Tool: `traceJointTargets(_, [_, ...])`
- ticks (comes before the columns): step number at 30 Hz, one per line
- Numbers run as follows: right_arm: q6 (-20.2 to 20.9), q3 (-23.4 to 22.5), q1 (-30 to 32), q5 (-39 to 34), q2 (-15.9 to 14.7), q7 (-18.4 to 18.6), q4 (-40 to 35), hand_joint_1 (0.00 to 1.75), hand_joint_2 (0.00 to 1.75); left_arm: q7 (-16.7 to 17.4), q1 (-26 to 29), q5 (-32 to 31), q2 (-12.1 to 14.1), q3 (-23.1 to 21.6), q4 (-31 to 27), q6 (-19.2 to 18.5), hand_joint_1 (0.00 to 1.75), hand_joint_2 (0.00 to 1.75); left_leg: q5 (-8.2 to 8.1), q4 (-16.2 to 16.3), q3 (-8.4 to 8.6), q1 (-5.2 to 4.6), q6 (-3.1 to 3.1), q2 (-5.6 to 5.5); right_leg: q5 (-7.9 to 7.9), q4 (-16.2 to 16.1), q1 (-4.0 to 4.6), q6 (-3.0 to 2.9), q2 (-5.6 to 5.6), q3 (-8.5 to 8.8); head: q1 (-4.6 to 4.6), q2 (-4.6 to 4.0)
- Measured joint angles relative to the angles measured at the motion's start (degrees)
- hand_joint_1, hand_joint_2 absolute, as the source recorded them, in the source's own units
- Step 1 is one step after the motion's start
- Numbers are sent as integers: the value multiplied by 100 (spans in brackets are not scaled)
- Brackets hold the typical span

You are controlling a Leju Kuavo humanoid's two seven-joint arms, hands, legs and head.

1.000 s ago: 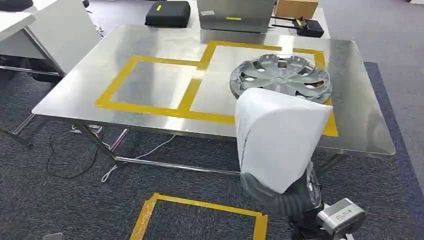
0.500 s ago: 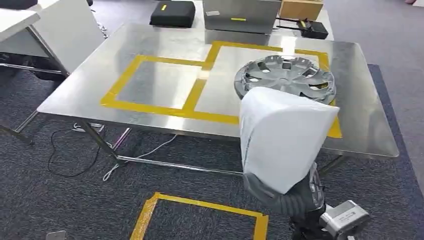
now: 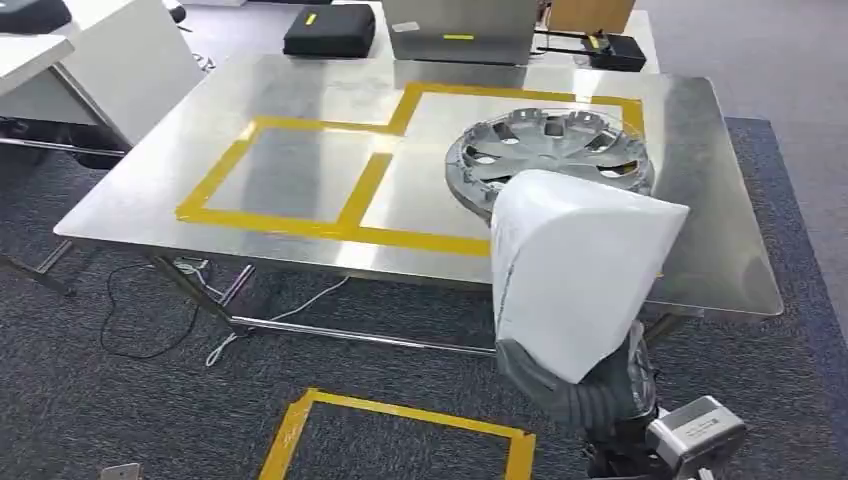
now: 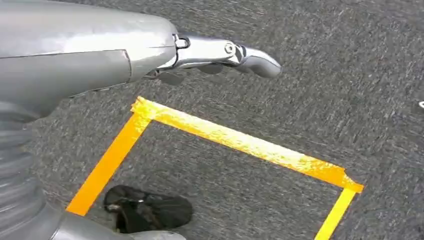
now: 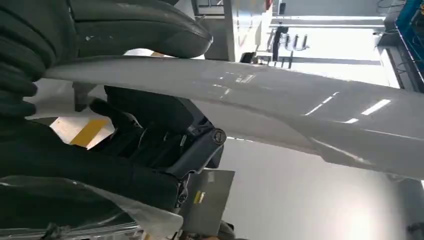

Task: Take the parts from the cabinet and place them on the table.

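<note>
My right hand (image 3: 588,392) grips a large white part (image 3: 575,270) from below and holds it upright in front of the steel table's (image 3: 300,95) near edge. In the right wrist view the thumb and dark fingers (image 5: 150,135) clamp the white part (image 5: 300,100). A silver hubcap (image 3: 550,155) lies on the table inside the right yellow-taped square, just beyond the white part. My left hand (image 4: 165,52) hangs over the carpet with its fingers stretched out, holding nothing.
A second yellow-taped square (image 3: 290,175) marks the table's left half. A black case (image 3: 330,28), a grey box (image 3: 460,28) and a cardboard box (image 3: 590,12) sit at the far edge. A white desk (image 3: 110,60) stands at the left. Yellow floor tape (image 3: 400,412) lies at my feet.
The whole view has shifted a little, so the camera moved. The white part stays in my right hand and now sits slightly further right against the table edge.
</note>
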Motion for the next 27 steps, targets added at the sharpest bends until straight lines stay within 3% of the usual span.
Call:
traceJointTargets(1, [2,-2,2,2,0,0,0,175,175,0,4,0,0,0,-2,0,0,175,-181,502,-255,-2,-6,0,-14,1,14,-21,-6,14,2,0])
traceJointTargets(2, [2,-2,3,2,0,2,2,175,175,0,13,4,2,2,-2,0,0,175,-238,821,-435,-2,-5,0,-29,1,24,-31,-6,30,0,0])
traceJointTargets(3, [4,-2,3,2,0,0,2,175,175,0,23,7,2,2,-2,0,0,175,-153,871,-498,-4,7,0,-47,1,32,-37,-4,57,0,0])
traceJointTargets(4, [2,-2,3,7,0,0,2,175,175,0,24,7,2,0,-4,0,0,175,86,648,-431,-8,34,0,-74,2,40,-35,2,96,0,0])
traceJointTargets(6, [-9,-4,0,20,0,-2,0,175,175,-7,21,7,2,-2,-4,-13,0,175,652,-262,-60,-35,126,1,-141,1,55,-21,3,195,0,0])
traceJointTargets(7, [-13,-4,-2,33,0,-2,0,175,175,-13,21,7,7,-4,-9,-15,0,175,775,-672,115,-63,200,7,-182,-9,51,-2,0,220,2,0])
traceJointTargets(8, [-15,-4,-8,50,0,-4,2,175,175,-13,17,9,11,-7,-18,-24,0,175,674,-731,188,-88,227,30,-222,-6,93,55,-2,217,11,0])
traceJointTargets(9, [-15,-6,-11,70,0,-9,0,175,175,-24,5,11,7,-13,-35,-28,0,175,606,-850,235,-94,222,33,-215,-14,71,88,-7,216,-9,0])
traceJointTargets(11, [-11,-4,-21,107,0,-7,0,175,175,-28,16,20,7,-22,-48,-37,0,175,601,-906,224,-98,246,26,-139,-9,68,178,-16,271,-7,0])
traceJointTargets(12, [-9,-4,-42,125,0,-2,-4,175,175,-31,25,20,-7,-28,-52,-39,0,175,604,-950,307,-67,260,6,-148,5,71,198,-18,290,2,0])
traceJointTargets(14, [-7,11,-74,184,0,2,-13,175,175,-31,22,24,0,-46,-79,-39,0,175,579,-1004,411,-39,310,4,-384,375,68,233,0,96,35,0])
traceJointTargets(17, [-4,22,-96,219,0,42,-11,175,175,-28,13,24,-15,-63,-83,-42,0,175,509,-999,428,-51,341,3,-894,1604,66,285,2,-697,52,0])
traceJointTargets(18, [-4,28,-96,230,0,50,-9,175,175,-28,17,24,-15,-63,-83,-42,0,175,488,-998,453,-52,339,3,-850,1710,65,291,0,-820,61,0])
traceJointTargets(19, [-4,28,-101,238,0,57,-2,175,175,-28,20,24,-15,-68,-83,-42,0,175,456,-998,497,-51,330,1,-641,1546,63,293,-1,-802,55,0])
traceJointTargets(21, [-2,42,-131,254,0,63,-2,175,175,-26,19,24,-18,-85,-83,-44,0,175,372,-997,634,-46,301,-8,40,622,57,270,-2,-454,57,0])
traceJointTargets(22, [-2,46,-144,258,0,63,0,175,175,-28,22,24,-20,-96,-83,-44,0,175,319,-1002,695,-44,274,-9,258,186,60,250,-4,-278,61,0])
traceJointTargets(23, [-2,46,-148,258,0,68,13,175,175,-26,9,24,-17,-96,-85,-46,0,175,307,-1004,708,-47,251,-8,53,187,96,228,-6,-296,37,0])
traceJointTargets(24, [0,50,-170,260,0,70,13,175,175,-24,1,24,-15,-98,-85,-46,0,175,286,-980,674,-49,201,-6,-61,65,112,157,-20,-251,61,2])
traceJointTargets(25, [2,55,-150,262,0,83,13,175,175,-13,9,24,-17,-103,-85,-46,0,175,252,-992,675,-52,147,0,85,90,117,88,-13,-234,37,2])
traceJointTargets(27, [11,81,-191,269,0,109,15,175,175,-6,5,22,-20,-111,-85,-46,0,175,264,-944,748,-59,97,1,71,66,101,20,-5,-168,42,0])
